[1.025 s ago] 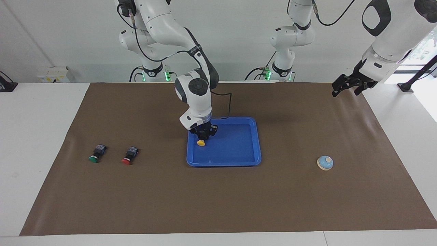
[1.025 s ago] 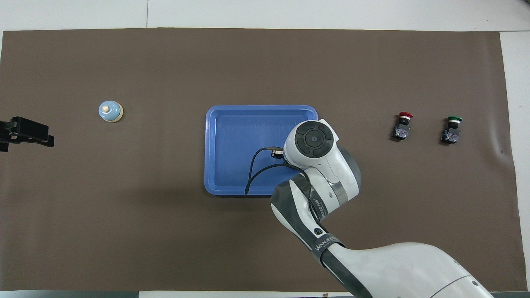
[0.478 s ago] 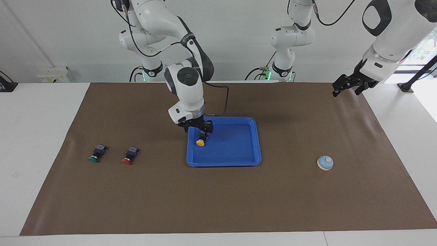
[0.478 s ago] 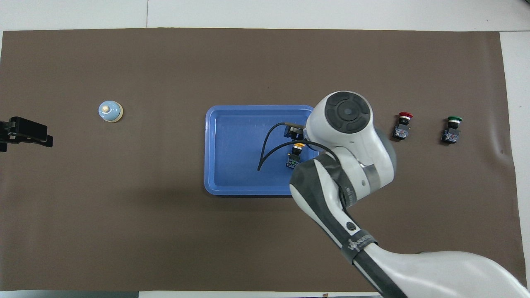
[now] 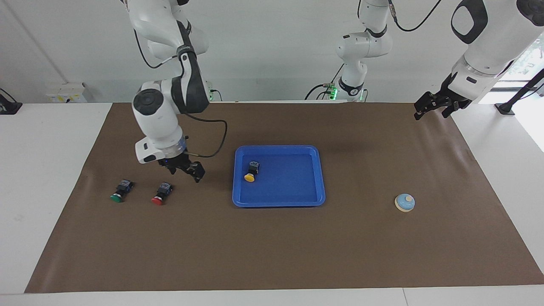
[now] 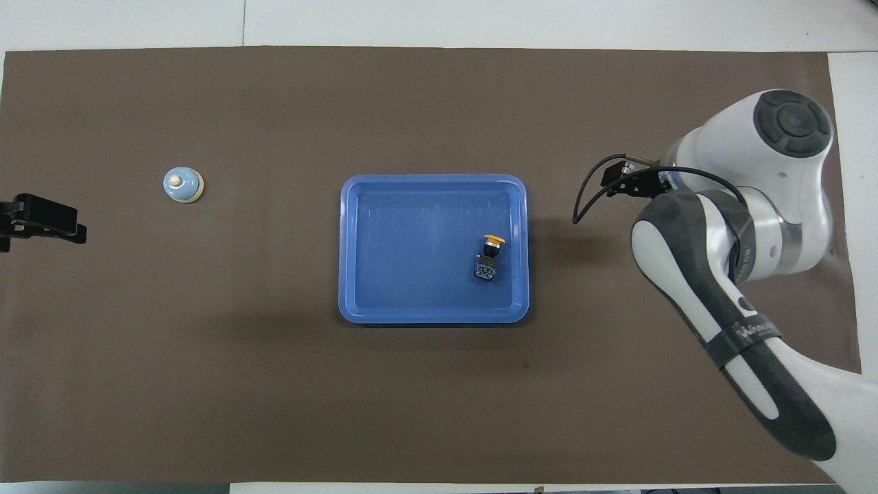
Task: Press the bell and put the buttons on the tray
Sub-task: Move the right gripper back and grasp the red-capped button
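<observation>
The blue tray (image 5: pixel 293 187) (image 6: pixel 398 247) lies mid-table. A yellow button (image 5: pixel 250 173) (image 6: pixel 490 255) lies on its side in it, at the edge toward the right arm's end. The red button (image 5: pixel 159 194) and the green button (image 5: pixel 120 191) lie on the mat toward the right arm's end; in the overhead view the right arm hides both. My right gripper (image 5: pixel 185 171) hangs open and empty over the mat, between the red button and the tray. The bell (image 5: pixel 404 202) (image 6: pixel 182 185) sits toward the left arm's end. My left gripper (image 5: pixel 437 107) (image 6: pixel 34 223) waits open, raised above the mat's edge.
A brown mat (image 5: pixel 272 246) covers most of the white table. The right arm's cable (image 5: pixel 212 140) loops beside its wrist. Both arm bases stand at the robots' edge of the table.
My right gripper opened and let the yellow button go in the tray. It then rose and swung toward the right arm's end, over the mat by the red button. The left arm stayed put.
</observation>
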`<state>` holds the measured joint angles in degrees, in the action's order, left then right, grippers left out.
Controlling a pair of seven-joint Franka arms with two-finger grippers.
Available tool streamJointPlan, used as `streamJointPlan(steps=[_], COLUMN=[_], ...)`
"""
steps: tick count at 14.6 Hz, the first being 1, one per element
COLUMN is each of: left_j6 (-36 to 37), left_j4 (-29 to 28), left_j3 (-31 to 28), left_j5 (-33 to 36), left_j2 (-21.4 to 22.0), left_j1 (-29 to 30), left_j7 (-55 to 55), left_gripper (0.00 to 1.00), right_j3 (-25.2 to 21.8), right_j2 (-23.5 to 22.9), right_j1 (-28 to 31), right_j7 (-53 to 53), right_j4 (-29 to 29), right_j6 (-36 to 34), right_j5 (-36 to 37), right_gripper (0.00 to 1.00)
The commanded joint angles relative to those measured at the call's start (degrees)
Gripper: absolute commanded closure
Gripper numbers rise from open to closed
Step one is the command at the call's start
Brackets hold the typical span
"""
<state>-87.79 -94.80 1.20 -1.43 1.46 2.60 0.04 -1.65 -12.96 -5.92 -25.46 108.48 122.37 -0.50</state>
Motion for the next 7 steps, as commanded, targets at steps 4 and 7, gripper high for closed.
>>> streamJointPlan(steps=[4, 7], left_j6=[0.0, 0.0], left_j4=[0.1, 0.1], left_j3=[0.0, 0.0], left_j5=[0.7, 0.8], left_j2=[0.6, 0.6], left_j1=[0.0, 0.1], left_j7=[-0.6, -0.6], left_gripper=[0.0, 0.0], right_j3=[0.9, 0.9], right_j2=[-2.0, -3.6], right_j1=[6.0, 6.0], right_j7=[5.7, 5.7], right_j4=[7.1, 8.8], right_j6=[11.1, 15.4], right_j5=[0.3, 0.3], right_gripper=[0.0, 0.0])
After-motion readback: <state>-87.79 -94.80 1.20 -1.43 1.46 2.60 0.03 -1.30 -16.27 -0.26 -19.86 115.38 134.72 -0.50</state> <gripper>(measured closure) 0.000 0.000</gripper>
